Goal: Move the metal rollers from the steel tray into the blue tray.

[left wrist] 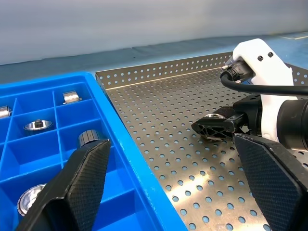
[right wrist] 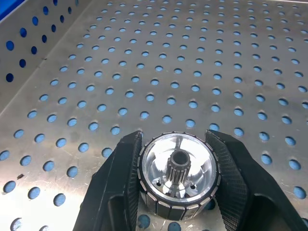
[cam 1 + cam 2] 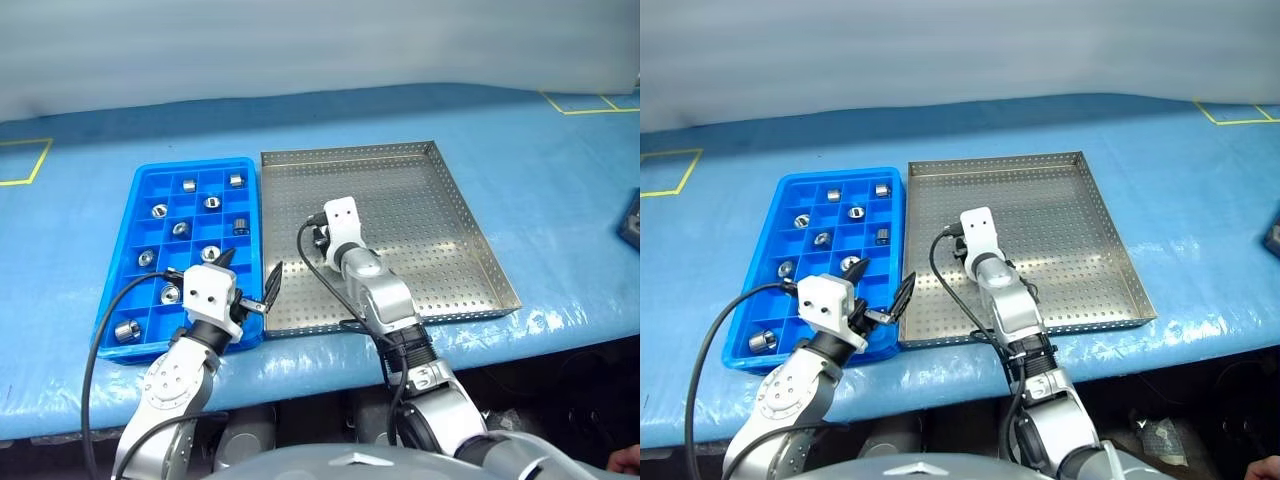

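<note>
Right gripper (image 2: 175,192), right wrist view: both black fingers pressed against the sides of one metal roller (image 2: 177,172), which stands end-up with its toothed hub facing the camera; clamped across the round wall, evidently so it can be lifted straight off the perforated floor of the steel tray (image 2: 144,72). Left wrist view: left gripper (image 1: 178,187) spread wide, nothing between its fingers, hanging over the seam where the blue tray (image 1: 125,159) butts against the steel tray; several rollers already sit one to a compartment in the blue grid; across the steel floor the right gripper's fingertips pinch the roller low on the tray. Left eye view: the two trays lie side by side on a blue-covered table (image 3: 560,190), long edges touching, blue tray to the left, so each transfer is a short sideways carry. About ten rollers occupy separate cells; no other loose roller is seen on the steel tray, so by my reading this one may be the last. Right eye view: same layout; the left gripper waits over the blue tray's near right corner, likely held clear of the working arm.
</note>
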`<state>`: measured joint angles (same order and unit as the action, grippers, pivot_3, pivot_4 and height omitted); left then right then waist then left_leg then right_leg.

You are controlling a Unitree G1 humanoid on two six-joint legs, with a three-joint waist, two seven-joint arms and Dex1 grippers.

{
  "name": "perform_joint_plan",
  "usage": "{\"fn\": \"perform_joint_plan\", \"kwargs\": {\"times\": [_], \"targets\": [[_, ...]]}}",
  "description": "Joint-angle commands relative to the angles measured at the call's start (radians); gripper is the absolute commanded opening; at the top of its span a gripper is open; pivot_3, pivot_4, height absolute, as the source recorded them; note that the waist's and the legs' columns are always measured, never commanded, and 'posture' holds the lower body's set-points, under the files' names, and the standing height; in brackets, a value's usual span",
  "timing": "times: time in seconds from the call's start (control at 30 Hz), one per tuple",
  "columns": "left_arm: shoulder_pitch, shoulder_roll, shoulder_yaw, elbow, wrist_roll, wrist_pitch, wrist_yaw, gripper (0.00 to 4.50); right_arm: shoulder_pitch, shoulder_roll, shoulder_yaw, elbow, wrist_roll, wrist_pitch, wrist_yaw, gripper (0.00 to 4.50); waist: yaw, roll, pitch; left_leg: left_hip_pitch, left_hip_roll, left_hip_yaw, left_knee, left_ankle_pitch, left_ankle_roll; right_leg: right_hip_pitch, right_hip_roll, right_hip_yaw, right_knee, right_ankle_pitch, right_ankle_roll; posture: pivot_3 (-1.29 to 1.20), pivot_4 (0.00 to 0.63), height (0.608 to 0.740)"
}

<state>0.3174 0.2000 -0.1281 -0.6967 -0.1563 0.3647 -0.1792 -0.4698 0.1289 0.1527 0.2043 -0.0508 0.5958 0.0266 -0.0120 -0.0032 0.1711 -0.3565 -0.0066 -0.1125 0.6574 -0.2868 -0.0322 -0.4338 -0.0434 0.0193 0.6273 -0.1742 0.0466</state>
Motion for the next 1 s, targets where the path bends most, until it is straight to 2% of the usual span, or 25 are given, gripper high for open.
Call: {"fn": "perform_joint_plan", "kwargs": {"times": [0.03, 0.27, 0.53, 0.83, 1.0], "targets": [[0.006, -0.001, 0.001, -0.058, 0.014, -0.019, 0.009, 4.5, -0.008, 0.022, 0.057, -0.111, 0.015, 0.006, 0.048, 1.72, -0.001, 0.0, 0.0, 0.0, 0.0, 0.0, 0.0, 0.0, 0.0, 0.0, 0.0, 0.0, 0.0, 0.0, 0.0, 0.16, 0.15, 0.74], [0.059, -0.005, 0.032, -0.083, 0.029, -0.049, 0.032, 4.5, -0.085, 0.042, 0.137, -0.245, 0.07, 0.088, 0.18, 1.72, 0.003, 0.0, 0.0, -0.002, 0.0, 0.0, -0.001, 0.0, 0.0, -0.003, 0.0, 0.0, 0.001, 0.0, 0.0, 0.18, 0.15, 0.74], [0.206, 0.02, 0.107, -0.137, 0.009, -0.079, 0.003, 4.5, -0.134, 0.006, 0.256, -0.296, 0.149, 0.205, 0.36, 1.72, 0.009, 0.0, 0.0, -0.004, 0.0, -0.001, -0.002, 0.0, 0.0, -0.005, 0.0, -0.001, 0.0, -0.001, -0.002, 0.23, 0.15, 0.74], [0.342, 0.033, 0.129, -0.131, -0.031, -0.12, -0.06, 4.5, -0.127, -0.037, 0.337, -0.299, 0.165, 0.234, 0.446, 1.72, 0.027, 0.0, 0.0, -0.005, 0.0, -0.001, -0.002, 0.0, 0.0, -0.006, 0.0, -0.002, 0.0, -0.002, -0.002, 0.24, 0.15, 0.74], [0.368, 0.043, 0.121, -0.13, -0.047, -0.128, -0.092, 4.5, -0.099, -0.042, 0.364, -0.203, 0.147, 0.171, 0.451, 1.72, 0.03, 0.0, 0.0, -0.006, 0.0, -0.001, -0.002, 0.0, 0.0, -0.007, 0.0, -0.002, 0.001, -0.002, -0.003, 0.25, 0.15, 0.74]]}}
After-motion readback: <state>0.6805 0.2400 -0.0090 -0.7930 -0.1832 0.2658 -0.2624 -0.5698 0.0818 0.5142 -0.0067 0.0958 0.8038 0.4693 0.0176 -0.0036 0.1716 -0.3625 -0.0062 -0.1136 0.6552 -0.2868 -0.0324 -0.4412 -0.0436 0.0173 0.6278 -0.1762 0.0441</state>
